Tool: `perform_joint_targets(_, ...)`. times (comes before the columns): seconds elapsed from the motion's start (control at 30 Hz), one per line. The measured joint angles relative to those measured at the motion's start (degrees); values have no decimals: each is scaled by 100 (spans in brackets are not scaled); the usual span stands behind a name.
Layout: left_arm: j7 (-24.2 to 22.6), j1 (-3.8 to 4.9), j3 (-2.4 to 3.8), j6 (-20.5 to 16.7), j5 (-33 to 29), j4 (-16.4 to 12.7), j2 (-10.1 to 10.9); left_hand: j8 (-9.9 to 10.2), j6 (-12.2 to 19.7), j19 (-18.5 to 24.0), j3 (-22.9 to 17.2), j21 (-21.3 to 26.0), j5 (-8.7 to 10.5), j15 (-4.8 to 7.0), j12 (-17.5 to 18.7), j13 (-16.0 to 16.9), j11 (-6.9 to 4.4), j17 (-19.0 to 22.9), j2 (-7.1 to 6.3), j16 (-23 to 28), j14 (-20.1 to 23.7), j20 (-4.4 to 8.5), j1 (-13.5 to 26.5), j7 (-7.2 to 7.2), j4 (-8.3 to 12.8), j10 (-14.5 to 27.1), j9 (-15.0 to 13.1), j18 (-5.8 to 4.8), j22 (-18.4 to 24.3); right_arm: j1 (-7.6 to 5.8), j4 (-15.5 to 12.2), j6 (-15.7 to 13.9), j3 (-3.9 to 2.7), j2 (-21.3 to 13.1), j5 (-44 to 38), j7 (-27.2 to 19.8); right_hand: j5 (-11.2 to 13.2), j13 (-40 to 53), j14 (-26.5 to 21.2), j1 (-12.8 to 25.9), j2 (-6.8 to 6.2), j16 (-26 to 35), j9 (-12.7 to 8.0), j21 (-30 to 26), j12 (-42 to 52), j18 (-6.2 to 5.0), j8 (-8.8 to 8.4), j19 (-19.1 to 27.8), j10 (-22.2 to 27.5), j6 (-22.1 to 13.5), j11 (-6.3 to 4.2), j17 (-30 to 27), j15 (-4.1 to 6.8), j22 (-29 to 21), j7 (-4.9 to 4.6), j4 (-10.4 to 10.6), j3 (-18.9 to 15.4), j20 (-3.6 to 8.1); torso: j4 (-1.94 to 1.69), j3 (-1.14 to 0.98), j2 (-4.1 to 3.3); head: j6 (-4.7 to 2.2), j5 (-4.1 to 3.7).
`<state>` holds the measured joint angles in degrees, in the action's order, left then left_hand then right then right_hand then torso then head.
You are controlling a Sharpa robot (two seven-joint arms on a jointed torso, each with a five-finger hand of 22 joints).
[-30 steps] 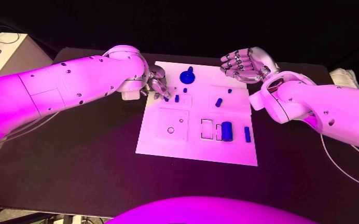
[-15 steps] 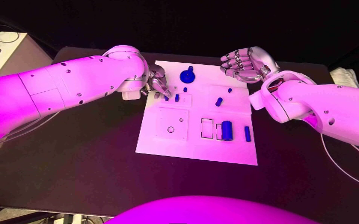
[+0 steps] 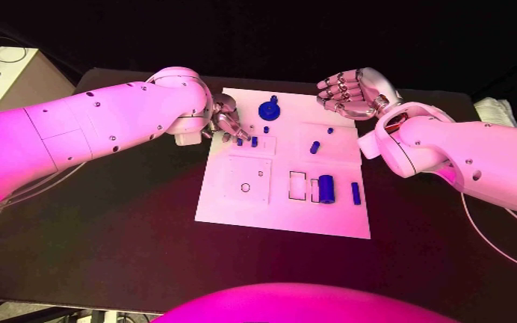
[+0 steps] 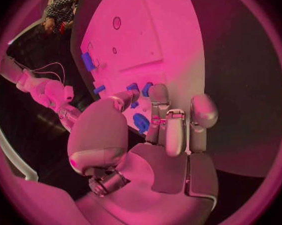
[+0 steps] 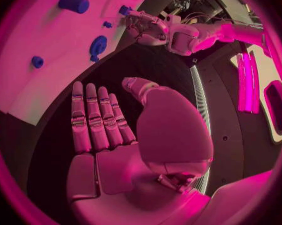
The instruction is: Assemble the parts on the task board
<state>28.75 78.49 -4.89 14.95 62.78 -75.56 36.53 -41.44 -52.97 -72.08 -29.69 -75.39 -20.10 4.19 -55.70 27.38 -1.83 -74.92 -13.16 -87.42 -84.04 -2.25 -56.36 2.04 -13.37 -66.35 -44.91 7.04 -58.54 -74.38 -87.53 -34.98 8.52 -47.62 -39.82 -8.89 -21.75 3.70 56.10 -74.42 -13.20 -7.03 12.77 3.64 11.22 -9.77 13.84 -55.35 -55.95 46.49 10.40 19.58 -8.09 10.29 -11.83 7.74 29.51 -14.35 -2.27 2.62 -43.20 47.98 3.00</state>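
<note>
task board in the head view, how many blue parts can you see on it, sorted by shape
round disc: 1
thick cylinder: 1
thin bar: 1
short pegs: 3
tiny studs: 2
total: 8 blue parts

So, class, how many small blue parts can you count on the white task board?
8: round blue disc at the far edge; three small pieces by the left hand; two right of centre; cylinder and thin bar nearest the robot. The hand may hide others.
</note>
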Motion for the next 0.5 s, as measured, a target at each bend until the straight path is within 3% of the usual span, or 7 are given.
perform_joint_targets(0.23,0,-3,19,-62,0,-29,48,23,-20,0,308,0,244,0,0,3,20,0,15,0,0,0,-92,20,-308,22,14,1,0,0,1,4,1,-1,0,0,0,0,0,0,0,0,-6,0,0,0,0,0,0,0,0,-6,0,-5,0,0,0,0,0,2,0,-12,-8)
perform_joint_targets(0.5,0,-7,83,-153,1,-123,132,23,-20,0,338,0,279,0,0,8,20,0,15,0,0,0,-92,20,-306,22,14,0,0,3,3,12,1,-4,0,1,-21,0,0,0,0,0,-5,0,0,0,0,0,0,0,0,-11,0,-15,0,0,0,0,2,4,-1,-16,-21)
